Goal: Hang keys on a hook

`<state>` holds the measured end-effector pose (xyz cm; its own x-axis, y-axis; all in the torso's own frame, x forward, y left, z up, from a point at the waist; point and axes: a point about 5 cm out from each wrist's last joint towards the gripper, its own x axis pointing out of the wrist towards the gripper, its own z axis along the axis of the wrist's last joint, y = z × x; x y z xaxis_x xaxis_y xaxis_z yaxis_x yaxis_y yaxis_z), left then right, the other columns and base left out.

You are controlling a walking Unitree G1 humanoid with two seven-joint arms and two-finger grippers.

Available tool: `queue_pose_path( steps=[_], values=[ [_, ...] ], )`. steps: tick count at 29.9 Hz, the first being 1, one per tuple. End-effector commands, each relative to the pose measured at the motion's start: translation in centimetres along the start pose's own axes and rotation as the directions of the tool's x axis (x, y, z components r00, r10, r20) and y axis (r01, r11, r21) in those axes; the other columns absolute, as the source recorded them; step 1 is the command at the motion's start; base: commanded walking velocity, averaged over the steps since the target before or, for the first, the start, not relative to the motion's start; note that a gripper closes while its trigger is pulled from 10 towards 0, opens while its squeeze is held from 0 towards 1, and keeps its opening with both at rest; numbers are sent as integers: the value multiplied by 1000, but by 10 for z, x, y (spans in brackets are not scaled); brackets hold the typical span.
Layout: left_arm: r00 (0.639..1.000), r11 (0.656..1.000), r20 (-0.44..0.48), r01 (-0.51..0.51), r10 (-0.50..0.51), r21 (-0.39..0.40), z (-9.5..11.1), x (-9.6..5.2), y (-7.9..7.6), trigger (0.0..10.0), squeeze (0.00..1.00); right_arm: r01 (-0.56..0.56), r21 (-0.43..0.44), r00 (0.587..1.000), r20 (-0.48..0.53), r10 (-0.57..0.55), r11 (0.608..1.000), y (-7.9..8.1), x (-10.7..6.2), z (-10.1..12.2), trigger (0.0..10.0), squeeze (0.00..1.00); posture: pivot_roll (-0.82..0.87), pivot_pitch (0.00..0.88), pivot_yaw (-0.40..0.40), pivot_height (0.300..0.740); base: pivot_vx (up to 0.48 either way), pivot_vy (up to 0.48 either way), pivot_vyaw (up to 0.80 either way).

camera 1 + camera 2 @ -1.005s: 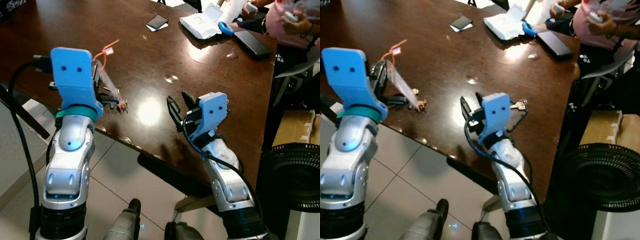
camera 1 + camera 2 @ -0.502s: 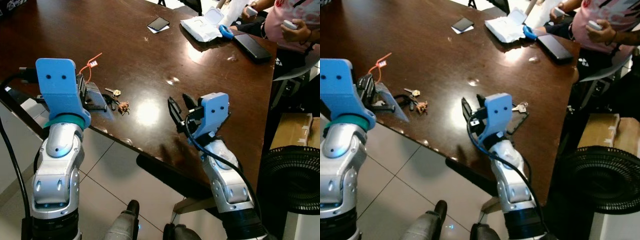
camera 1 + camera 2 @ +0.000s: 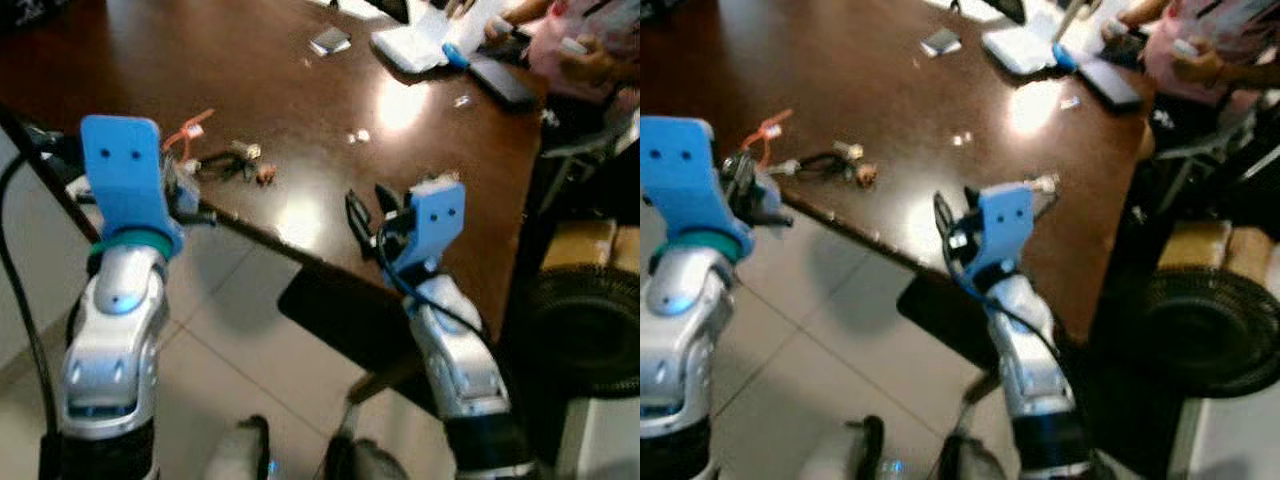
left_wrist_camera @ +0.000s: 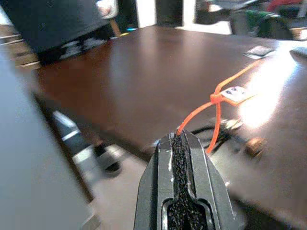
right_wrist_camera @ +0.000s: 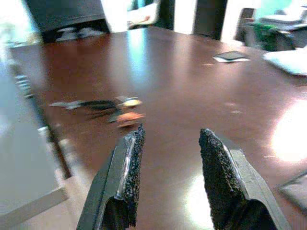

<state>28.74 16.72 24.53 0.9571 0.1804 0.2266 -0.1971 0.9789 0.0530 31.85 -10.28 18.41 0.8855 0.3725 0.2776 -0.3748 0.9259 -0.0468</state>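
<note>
The keys (image 3: pixel 243 166) lie near the dark tabletop's (image 3: pixel 300 100) edge. The left tool (image 4: pixel 181 143), fingers pressed together, pinches their orange tag cord (image 4: pixel 211 108). The right tool (image 5: pixel 169 143) hovers nearby, fingers spread.

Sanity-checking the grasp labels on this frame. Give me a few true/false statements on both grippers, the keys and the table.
1. The left gripper is shut on the orange tag cord. True.
2. The right gripper holds the keys. False: its fingers are open with nothing between them.
3. The keys lie on the brown table. True.
4. The keys already hang on a hook. False: they rest on the table near its edge.
5. A phone lies on the table's far side. True.
</note>
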Motion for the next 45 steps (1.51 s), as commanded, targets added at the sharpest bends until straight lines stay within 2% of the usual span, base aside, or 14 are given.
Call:
queue_pose_path(
  steps=[1, 16, 25, 32, 45],
  values=[
    [1000, 1000, -8, 6, -6, 0, -1, -2, -3, 10000, 0, 12, -9, 999, -34, -12, 1000, -5, -5, -7, 10000, 0, 120, 108, 31, 740, -304, 0, 0],
    [1000, 1000, -3, -5, 5, 6, 0, -2, -2, 10000, 0, -11, -43, 1000, -28, 10, 999, -5, 1, -5, 10000, 0, 131, 114, 16, 740, -280, 0, 0],
    [997, 996, 1, 76, -76, 36, 2, -2, -15, 10000, 0, -16, -60, 1000, -28, 15, 998, -6, 2, -6, 10000, 0, 133, 113, 20, 740, 0, 0, 787],
    [996, 995, 3, 92, -92, 29, 5, -1, -19, 10000, 0, -15, -61, 1000, -27, 14, 998, -5, 3, -6, 10000, 0, 134, 112, 24, 740, 0, 0, 788],
    [991, 990, 37, 124, -127, 61, 9, 0, -21, 10000, 0, -13, -60, 1000, -25, 11, 998, -4, 3, -7, 10000, 0, 137, 113, 29, 740, 0, 0, 788]
  ],
)
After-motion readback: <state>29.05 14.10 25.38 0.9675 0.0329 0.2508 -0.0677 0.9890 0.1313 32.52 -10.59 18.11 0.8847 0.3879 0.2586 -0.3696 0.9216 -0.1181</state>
